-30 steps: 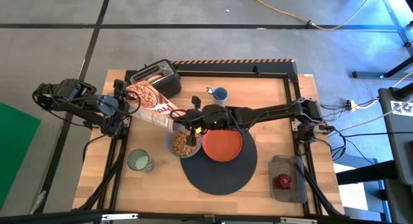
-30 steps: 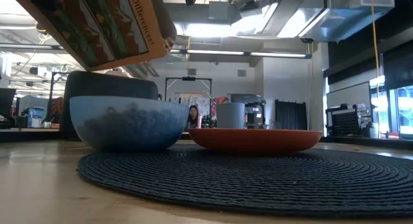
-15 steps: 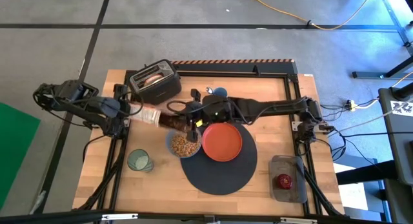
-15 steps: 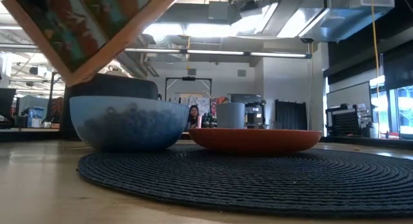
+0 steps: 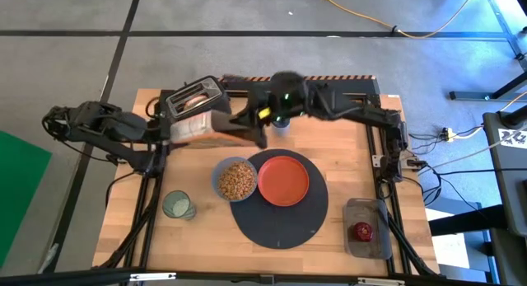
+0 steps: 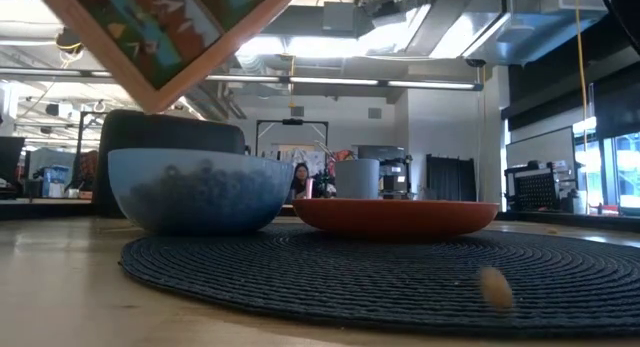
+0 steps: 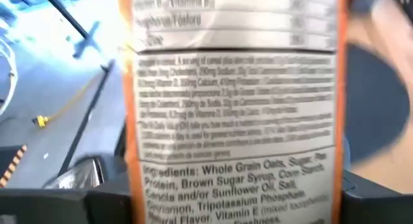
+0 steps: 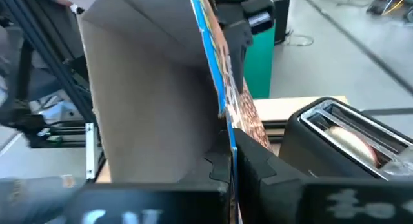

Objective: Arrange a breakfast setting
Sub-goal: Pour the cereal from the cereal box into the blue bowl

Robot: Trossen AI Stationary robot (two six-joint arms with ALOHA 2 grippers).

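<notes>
High view: both arms hold the cereal box [image 5: 216, 128] aloft beside the toaster [image 5: 196, 102], behind the blue bowl [image 5: 235, 180] of cereal, which sits on the mat [image 5: 280, 224] touching the orange plate [image 5: 284, 180]. Green cup [image 5: 178, 205] stands left of the mat, apple [image 5: 361, 231] right. Low view: box corner overhangs the bowl. Wrist views: left gripper [image 7: 235, 198] and right gripper [image 8: 235, 162] each pinch the box.

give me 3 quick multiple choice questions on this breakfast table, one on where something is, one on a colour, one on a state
1. Where is the red apple?
A. on the grey tray at the table's right front corner
B. on the orange plate
C. in the toaster

2. What colour is the plate?
A. green
B. orange
C. white

3. What is in the blue bowl?
A. nothing
B. milk only
C. brown cereal

Answers: 1 A, it sits on the tray, off the mat. 2 B, orange in the high and low views. 3 C, brown pieces fill it from above.
</notes>
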